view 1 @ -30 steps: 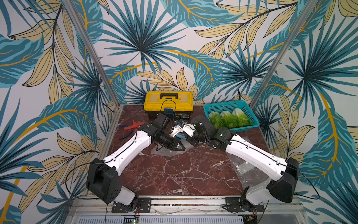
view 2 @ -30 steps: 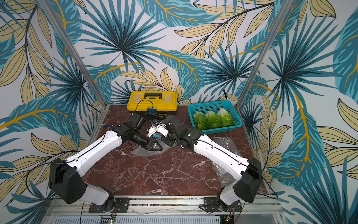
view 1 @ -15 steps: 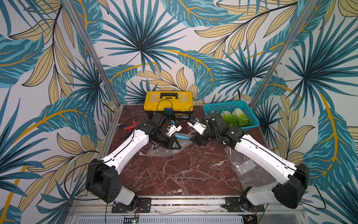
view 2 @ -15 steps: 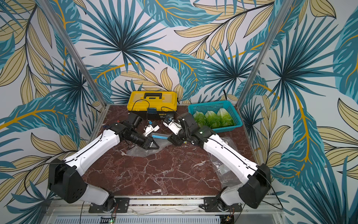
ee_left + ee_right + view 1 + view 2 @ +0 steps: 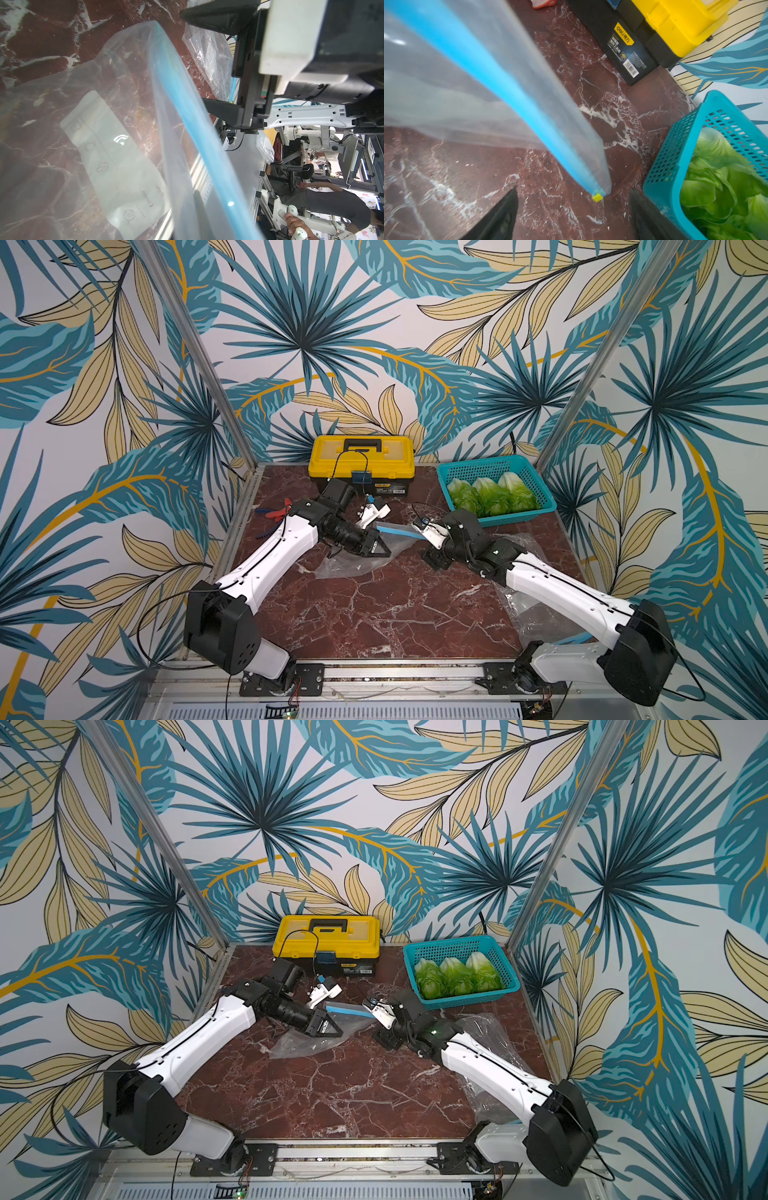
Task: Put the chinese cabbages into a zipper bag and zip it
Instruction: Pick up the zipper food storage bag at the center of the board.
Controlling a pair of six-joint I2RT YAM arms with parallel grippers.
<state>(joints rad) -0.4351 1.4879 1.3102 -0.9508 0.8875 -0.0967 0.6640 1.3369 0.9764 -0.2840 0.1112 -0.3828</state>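
Chinese cabbages (image 5: pixel 494 495) sit in basket (image 5: pixel 519 516) beside parted right hand (image 5: pixel 573 193); left hand (image 5: pixel 376 546) clamps bag (image 5: pixel 353 564).

Left arm (image 5: pixel 270 560): a long white shell is capped by black joint housings, and a thin black cable is run along it.
Right arm (image 5: pixel 561 593): the same white shell and black joints are seen.
Shoulder housings (image 5: pixel 232 649): black boxes are dotted with small round holes.
Base plates (image 5: pixel 309 676): black plates are screwed to a silver rail at the bench's near edge.
Wrist cameras (image 5: pixel 372 514): white blocks are fed by black leads.
Left pincer (image 5: pixel 380 549), right pincer (image 5: pixel 573 190): black triangular fingers are fitted.
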